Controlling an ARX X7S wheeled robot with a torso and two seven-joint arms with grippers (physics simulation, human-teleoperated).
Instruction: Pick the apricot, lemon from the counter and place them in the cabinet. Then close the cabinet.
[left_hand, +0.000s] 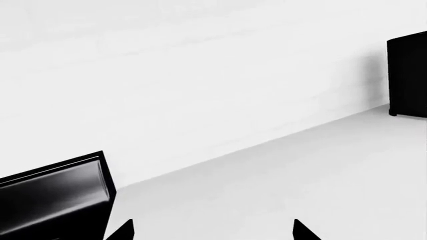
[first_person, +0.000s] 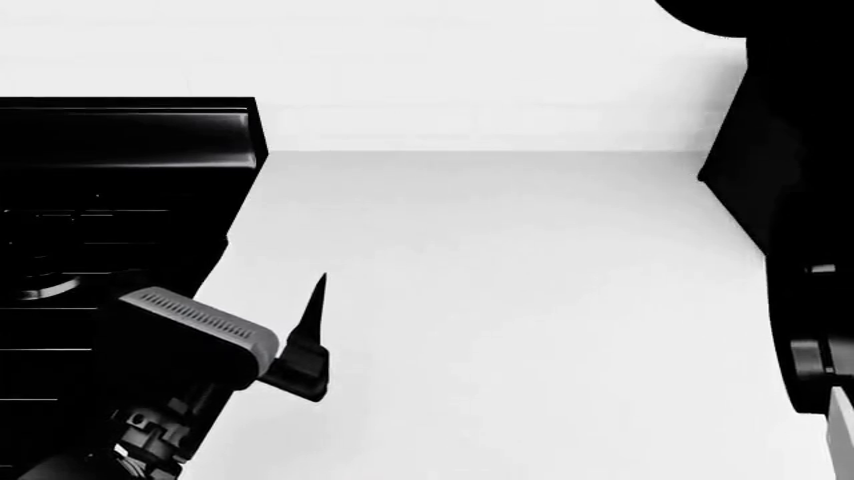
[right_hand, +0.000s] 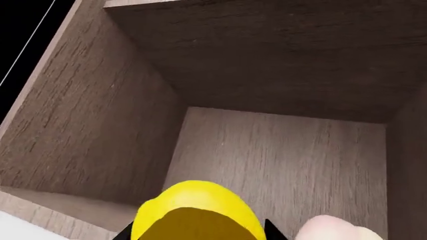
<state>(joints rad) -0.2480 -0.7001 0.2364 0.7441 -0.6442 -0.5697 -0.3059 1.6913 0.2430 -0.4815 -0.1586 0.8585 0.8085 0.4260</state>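
Note:
In the right wrist view the bright yellow lemon (right_hand: 197, 205) sits between the dark jaws of my right gripper (right_hand: 198, 233), which is shut on it. It is held at the mouth of the open wooden cabinet (right_hand: 267, 150). The pale apricot (right_hand: 337, 229) shows beside the lemon at the frame's edge, against the cabinet's inner panel. My left gripper (left_hand: 213, 232) is open with nothing between its fingers (first_person: 316, 300) and hovers over the white counter (first_person: 534, 300). The cabinet's door is out of view.
The black stove top (first_person: 107, 200) borders the counter on the left, close to my left arm. A dark block (left_hand: 408, 75) stands against the white wall. My right arm (first_person: 814, 370) rises along the head view's right edge.

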